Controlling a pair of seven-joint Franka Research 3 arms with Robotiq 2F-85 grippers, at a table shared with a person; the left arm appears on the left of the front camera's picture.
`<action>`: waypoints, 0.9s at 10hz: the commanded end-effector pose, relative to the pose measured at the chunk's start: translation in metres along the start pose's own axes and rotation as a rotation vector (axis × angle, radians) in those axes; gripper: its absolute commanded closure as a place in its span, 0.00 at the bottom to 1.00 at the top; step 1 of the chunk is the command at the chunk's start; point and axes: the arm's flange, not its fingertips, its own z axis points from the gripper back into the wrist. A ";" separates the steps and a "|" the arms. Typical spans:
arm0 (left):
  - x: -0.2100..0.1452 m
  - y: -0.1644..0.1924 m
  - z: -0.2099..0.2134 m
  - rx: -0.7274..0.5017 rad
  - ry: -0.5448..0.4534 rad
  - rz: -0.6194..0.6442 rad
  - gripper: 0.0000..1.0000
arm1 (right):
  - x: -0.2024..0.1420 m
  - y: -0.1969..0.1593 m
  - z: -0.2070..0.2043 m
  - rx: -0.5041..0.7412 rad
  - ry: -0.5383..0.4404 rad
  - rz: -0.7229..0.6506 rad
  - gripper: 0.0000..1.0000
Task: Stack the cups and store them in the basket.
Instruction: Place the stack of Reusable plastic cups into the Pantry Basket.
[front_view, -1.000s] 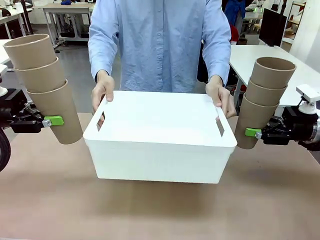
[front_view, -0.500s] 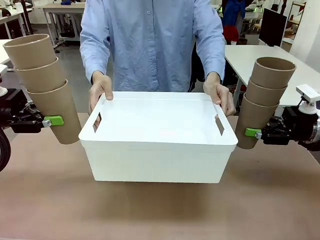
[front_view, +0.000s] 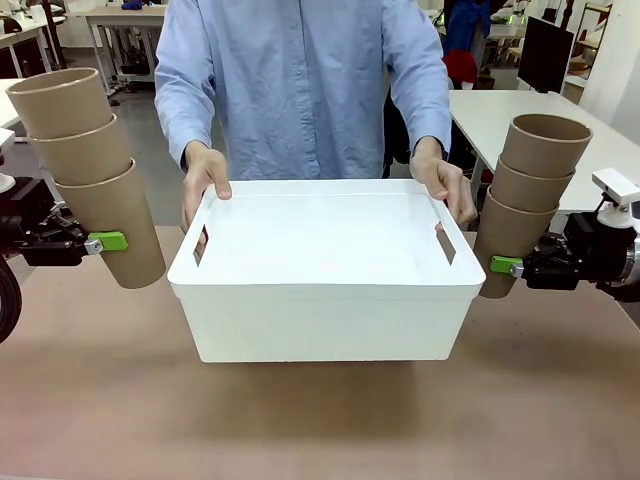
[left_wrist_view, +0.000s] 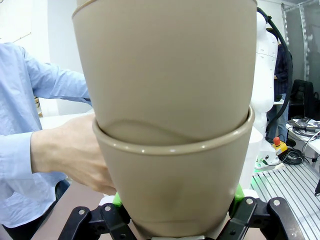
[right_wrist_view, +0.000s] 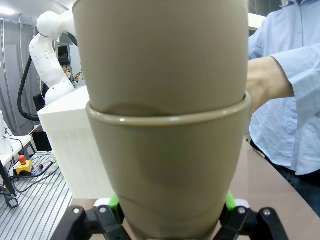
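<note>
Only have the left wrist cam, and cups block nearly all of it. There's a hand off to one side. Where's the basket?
Observer: The basket is in the middle, between the two arms. A person holds its rim, one hand at each end.
Operator: How many cups on my gripper?
Observer: Three, nested. The left gripper clamps the lowest cup of the left stack, which leans out to the left.
Operator: And the right arm?
Observer: The right gripper is shut on the lowest cup of the right stack, also three cups, just right of the basket.
</note>
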 end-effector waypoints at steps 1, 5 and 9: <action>0.004 -0.003 0.002 -0.005 -0.006 -0.007 0.15 | 0.003 0.000 0.000 -0.002 -0.002 0.013 0.16; 0.004 -0.003 0.002 -0.005 -0.006 -0.007 0.15 | 0.003 0.000 0.000 -0.002 -0.002 0.013 0.16; 0.004 -0.003 0.002 -0.005 -0.006 -0.007 0.15 | 0.003 0.000 0.000 -0.002 -0.002 0.013 0.16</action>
